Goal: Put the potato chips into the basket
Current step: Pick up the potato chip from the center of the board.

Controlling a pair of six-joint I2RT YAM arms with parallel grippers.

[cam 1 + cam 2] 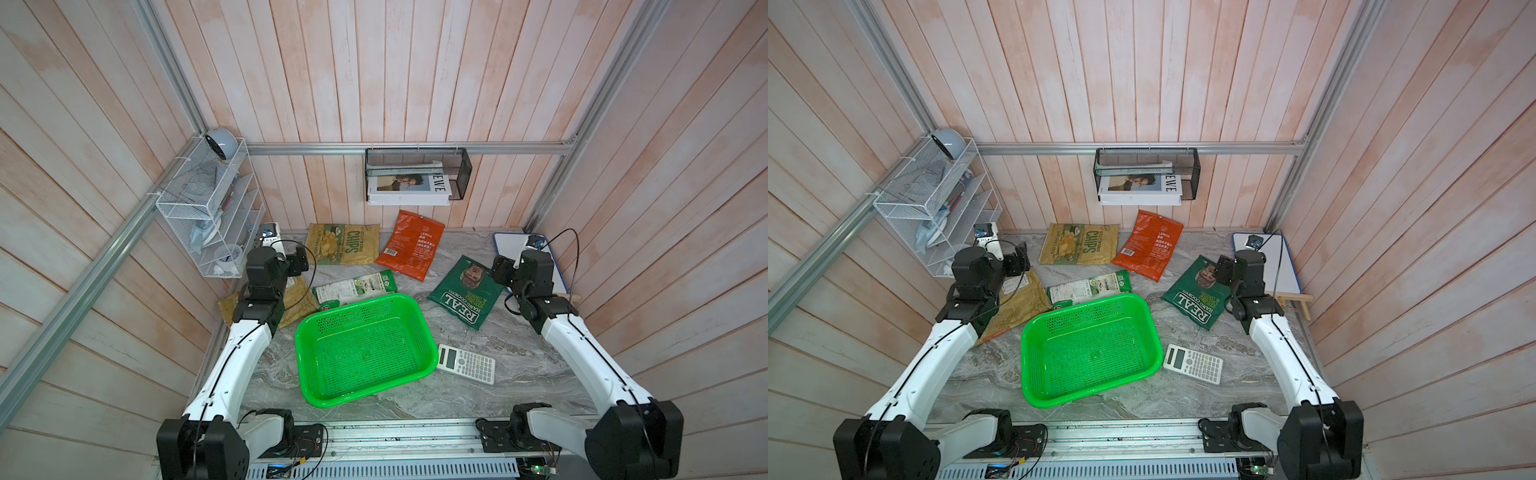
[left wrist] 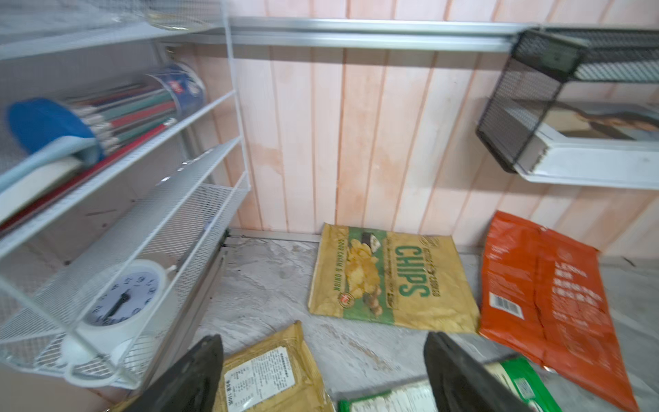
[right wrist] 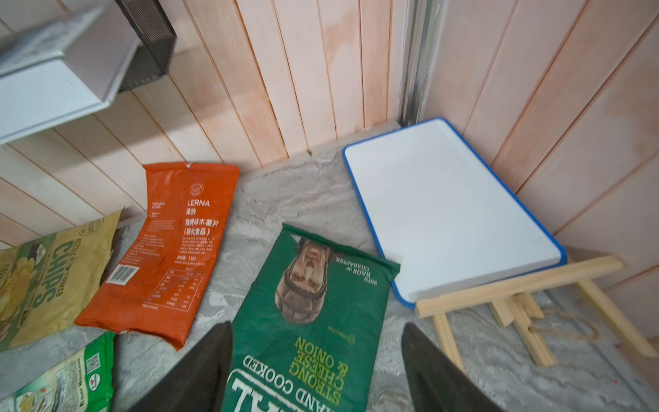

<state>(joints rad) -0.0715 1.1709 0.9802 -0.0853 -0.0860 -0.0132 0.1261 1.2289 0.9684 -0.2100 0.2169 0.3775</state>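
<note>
The bright green basket (image 1: 357, 300) (image 1: 1088, 300) sits empty mid-table. Behind it lie the potato chips: a tan "CHIPS" bag (image 1: 345, 249) (image 2: 392, 281), an orange-red bag (image 1: 409, 245) (image 3: 167, 257), a dark green "REAL" bag (image 1: 465, 293) (image 3: 313, 321), a white-and-green bag (image 1: 353, 286) and a mustard-brown bag (image 1: 297, 299) (image 2: 271, 371) partly under my left arm. My left gripper (image 1: 298, 261) (image 2: 322, 337) is open above the mustard bag's far corner. My right gripper (image 1: 500, 269) (image 3: 317, 325) is open, its jaws high above the table near the REAL bag's right edge.
A white calculator (image 1: 466, 363) lies right of the basket. A blue-edged whiteboard (image 3: 445, 207) and a wooden easel (image 3: 517, 285) fill the back right corner. A white wire rack (image 1: 208, 216) hangs on the left wall and a black mesh basket (image 1: 417, 174) on the back wall.
</note>
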